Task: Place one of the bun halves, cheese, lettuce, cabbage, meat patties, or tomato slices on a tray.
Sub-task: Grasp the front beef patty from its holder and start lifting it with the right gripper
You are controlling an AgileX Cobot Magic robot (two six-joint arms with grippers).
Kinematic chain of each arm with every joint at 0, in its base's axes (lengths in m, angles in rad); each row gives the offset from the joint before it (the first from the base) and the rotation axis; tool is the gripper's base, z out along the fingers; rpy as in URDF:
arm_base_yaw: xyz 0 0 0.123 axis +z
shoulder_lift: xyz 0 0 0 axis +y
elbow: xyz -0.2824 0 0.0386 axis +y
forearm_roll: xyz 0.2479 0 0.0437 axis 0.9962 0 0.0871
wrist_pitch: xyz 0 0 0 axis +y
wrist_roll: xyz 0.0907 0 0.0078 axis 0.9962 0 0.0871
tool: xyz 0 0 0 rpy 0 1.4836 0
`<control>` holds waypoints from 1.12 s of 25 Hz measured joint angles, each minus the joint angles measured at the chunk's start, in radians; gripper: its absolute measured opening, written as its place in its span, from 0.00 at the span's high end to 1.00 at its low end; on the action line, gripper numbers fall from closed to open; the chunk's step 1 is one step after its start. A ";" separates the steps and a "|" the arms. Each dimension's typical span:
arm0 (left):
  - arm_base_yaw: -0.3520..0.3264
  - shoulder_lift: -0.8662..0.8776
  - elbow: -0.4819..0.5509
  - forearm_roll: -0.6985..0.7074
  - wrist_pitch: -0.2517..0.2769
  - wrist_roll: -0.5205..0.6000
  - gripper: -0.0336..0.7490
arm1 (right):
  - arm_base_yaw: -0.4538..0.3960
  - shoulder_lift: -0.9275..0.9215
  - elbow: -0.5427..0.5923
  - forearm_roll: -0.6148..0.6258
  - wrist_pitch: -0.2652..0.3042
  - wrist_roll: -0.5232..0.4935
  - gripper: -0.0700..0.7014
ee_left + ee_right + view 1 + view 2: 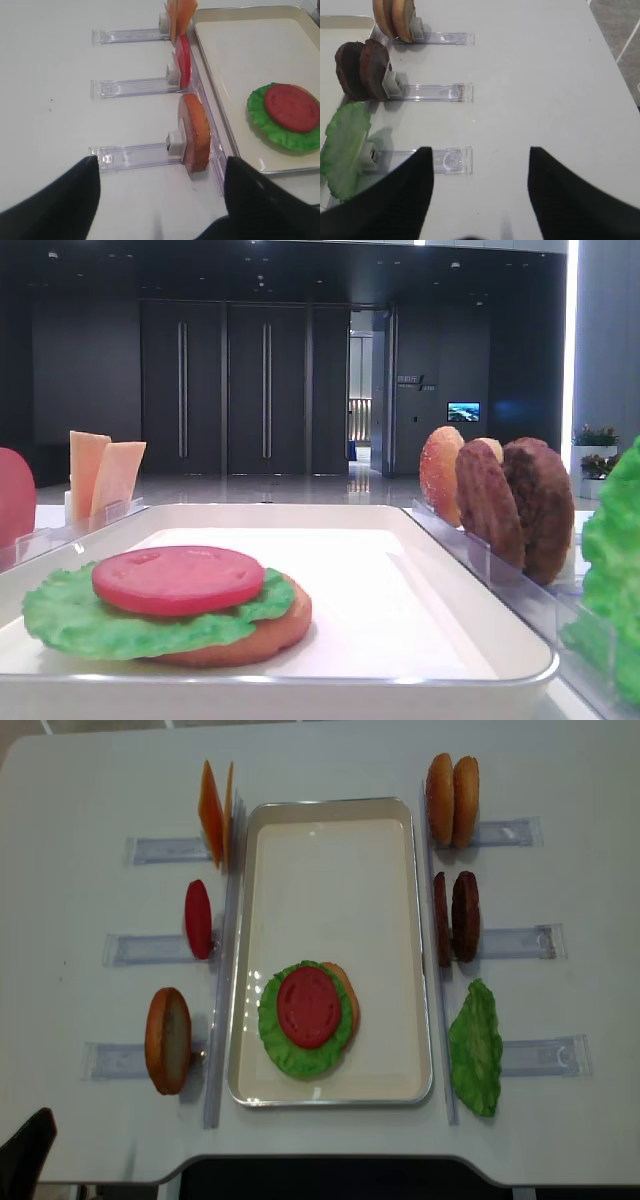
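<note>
On the white tray (330,840) lies a stack: a bun half (349,1000), lettuce (276,1045) and a tomato slice (308,1007) on top. Left of the tray stand cheese (213,812), a tomato slice (198,918) and a bun half (167,1040). On the right stand two bun halves (452,800), two meat patties (456,917) and a lettuce leaf (475,1048). No cabbage is in view. My left gripper (161,165) is open over bare table, short of the bun half (195,132). My right gripper (481,150) is open and empty beside the lettuce (345,145).
Clear plastic racks (135,1060) hold the standing pieces on both sides of the tray, and one rack end (451,161) lies just by my right gripper's left finger. The table's front edge (330,1162) runs close behind both grippers.
</note>
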 joint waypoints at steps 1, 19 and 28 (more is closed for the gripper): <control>0.000 0.000 0.000 0.000 0.000 0.000 0.20 | 0.000 0.000 0.000 0.000 0.000 0.000 0.39; 0.000 0.000 0.000 0.000 0.000 0.000 0.27 | 0.000 0.005 -0.011 0.003 0.008 0.000 0.39; 0.000 0.000 0.000 0.000 0.000 0.001 0.39 | 0.000 0.353 -0.078 0.004 -0.001 0.000 0.39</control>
